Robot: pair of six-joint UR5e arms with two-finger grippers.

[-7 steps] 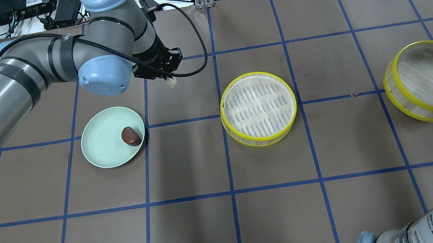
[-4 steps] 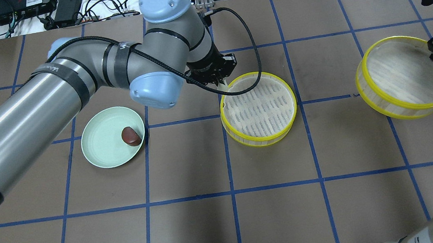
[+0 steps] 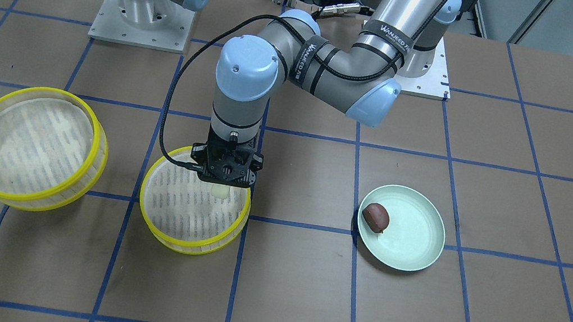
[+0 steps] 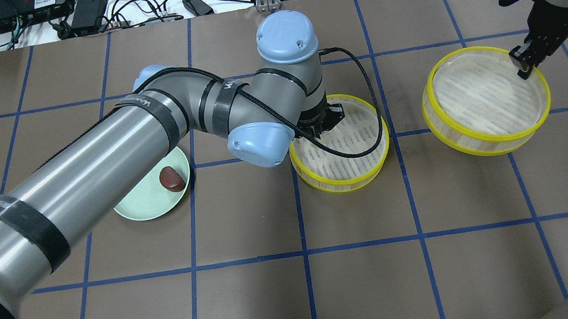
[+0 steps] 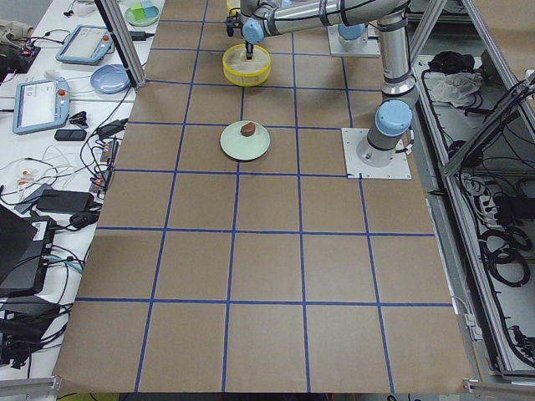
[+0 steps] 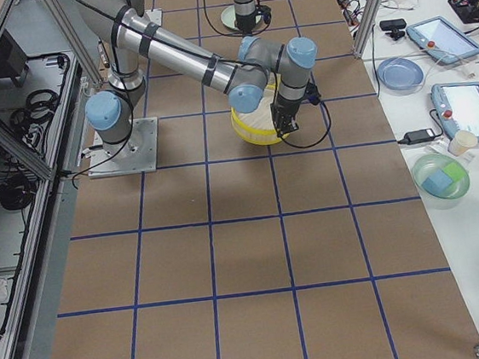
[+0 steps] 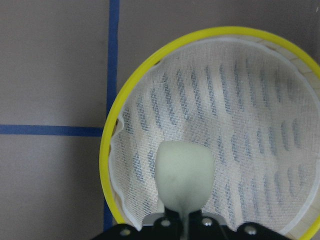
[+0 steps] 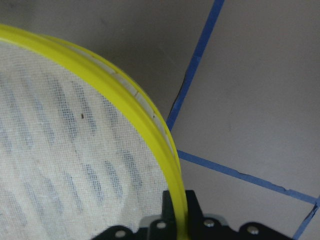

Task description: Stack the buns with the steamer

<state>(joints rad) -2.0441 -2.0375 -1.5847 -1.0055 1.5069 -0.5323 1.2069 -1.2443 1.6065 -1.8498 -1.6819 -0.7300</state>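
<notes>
While left gripper is pinching pale cream bun between closed fingers, bun is hanging over cloth liner of middle steamer tray; touching liner or not, cannot tell. Right gripper is clamping yellow rim of second steamer tray, tray sitting tilted, well apart from middle one. Dark reddish-brown bun is lying on mint-green plate, near plate's tray-side edge.

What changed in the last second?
The left gripper, shut on the pale cream bun, carried it from near the mint-green plate rightward to above the middle yellow-rimmed steamer basket. The right gripper, clamped on the rim of the second yellow-rimmed steamer basket, brought it leftward, closer to the middle one. The plate, its dark reddish-brown bun and the middle basket stayed put.
</notes>
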